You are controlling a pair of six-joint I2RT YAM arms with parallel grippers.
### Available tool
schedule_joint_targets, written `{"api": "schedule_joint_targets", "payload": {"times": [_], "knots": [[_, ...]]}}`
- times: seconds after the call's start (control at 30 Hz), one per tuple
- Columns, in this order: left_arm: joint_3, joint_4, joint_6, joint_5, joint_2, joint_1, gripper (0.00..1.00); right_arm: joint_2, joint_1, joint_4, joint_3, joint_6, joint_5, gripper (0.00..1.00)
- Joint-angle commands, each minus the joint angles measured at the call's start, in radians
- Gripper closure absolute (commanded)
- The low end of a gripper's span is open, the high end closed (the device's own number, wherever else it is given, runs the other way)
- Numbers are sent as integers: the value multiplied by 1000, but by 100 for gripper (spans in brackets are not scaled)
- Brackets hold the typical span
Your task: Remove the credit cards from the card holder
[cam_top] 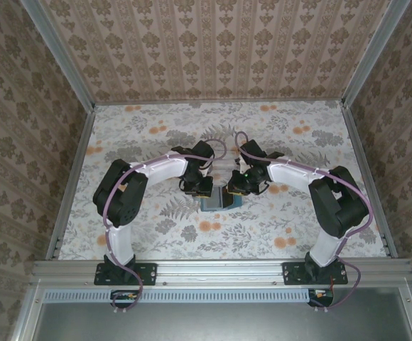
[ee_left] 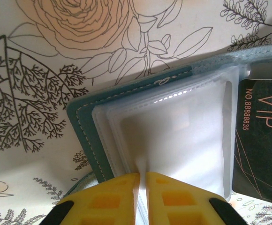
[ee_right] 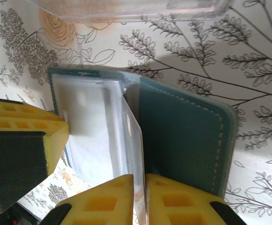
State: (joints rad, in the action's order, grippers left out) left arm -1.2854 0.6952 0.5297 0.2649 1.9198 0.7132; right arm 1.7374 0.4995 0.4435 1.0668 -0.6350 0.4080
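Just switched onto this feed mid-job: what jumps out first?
The open teal card holder sits at the centre of the top view, pinched from both sides. The left hand is closed on one of its clear sleeves, with a dark VIP card showing at the sleeve's right edge. The right hand closes on the VIP card beside the teal cover, with a clear plastic box just beyond.

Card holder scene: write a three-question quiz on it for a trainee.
1. True or false: the card holder is folded shut.
2. What word is printed on the dark card?
3. The left end effector pinches: A a clear sleeve, B the dark card, C nothing.
Key: 1 false; 2 VIP; 3 A.
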Motion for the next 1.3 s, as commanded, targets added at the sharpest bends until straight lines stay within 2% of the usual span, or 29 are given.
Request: {"api": "schedule_joint_targets", "payload": {"times": [0.0, 0.33, 0.6, 0.73, 0.97, 1.27], "knots": [[28, 35, 3, -41, 7, 2, 85, -6, 7, -10, -8, -16, 18, 85], [14, 17, 5, -64, -29, 5, 84, -22, 7, 32, 6, 0, -24, 92], [14, -3, 8, -81, -65, 8, 84, -70, 7, 59, 22, 4, -42, 93], [18, -7, 9, -102, -88, 9, 84, -104, 7, 62, 35, 32, -50, 97], [50, -41, 6, -124, -150, 7, 82, -154, 2, 137, 84, 127, -97, 98], [130, -84, 20, -108, -231, -22, 82, -195, 1, 190, 162, 361, -164, 100]]}}
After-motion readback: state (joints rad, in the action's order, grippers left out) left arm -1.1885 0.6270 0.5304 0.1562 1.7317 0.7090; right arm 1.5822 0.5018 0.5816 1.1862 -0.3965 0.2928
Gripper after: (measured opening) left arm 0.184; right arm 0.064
